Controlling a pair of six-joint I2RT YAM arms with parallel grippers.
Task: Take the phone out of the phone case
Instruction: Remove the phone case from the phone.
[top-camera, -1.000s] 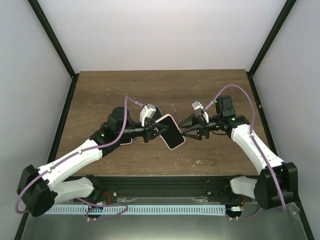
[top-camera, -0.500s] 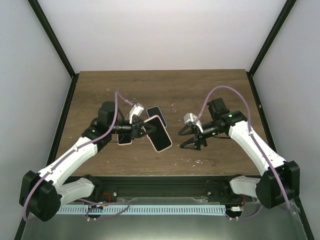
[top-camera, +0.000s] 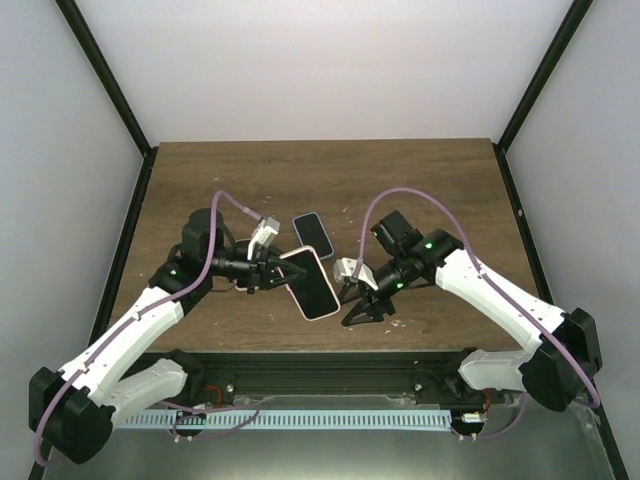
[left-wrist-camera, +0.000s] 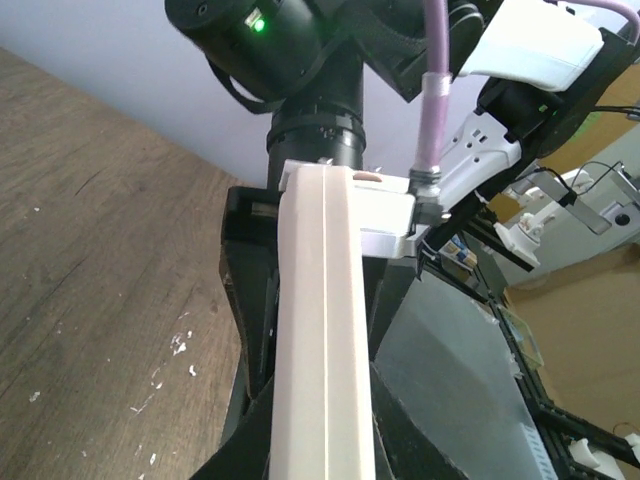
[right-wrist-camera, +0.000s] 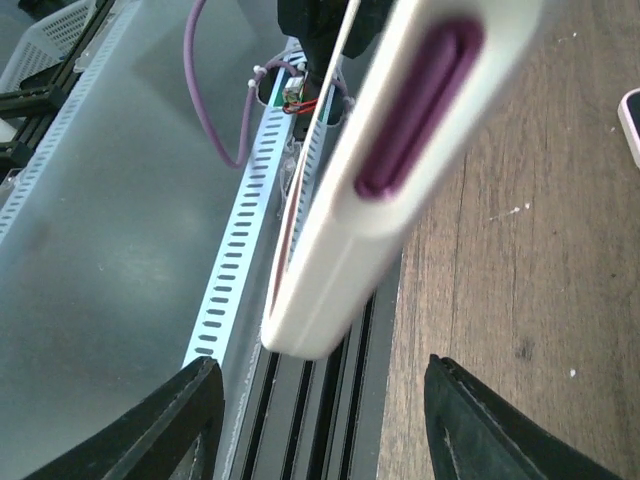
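Left claw (top-camera: 281, 271) is pinching the phone case (top-camera: 310, 285); right claw (top-camera: 356, 301) is gaping nearby. Its rubbery corner is probably peeling easiest.

Desk (top-camera: 420, 180): dark wood-grain top, scuffed. A dark handset with a pale rim (top-camera: 313, 232) lies flat near centre, a touch toward 12 o'clock. White flecks (top-camera: 392, 322) at 5 o'clock. Slotted white strip (top-camera: 330, 420) runs along the 6 o'clock edge. Black frame posts (top-camera: 105, 75) rise at 10 and 2 o'clock.
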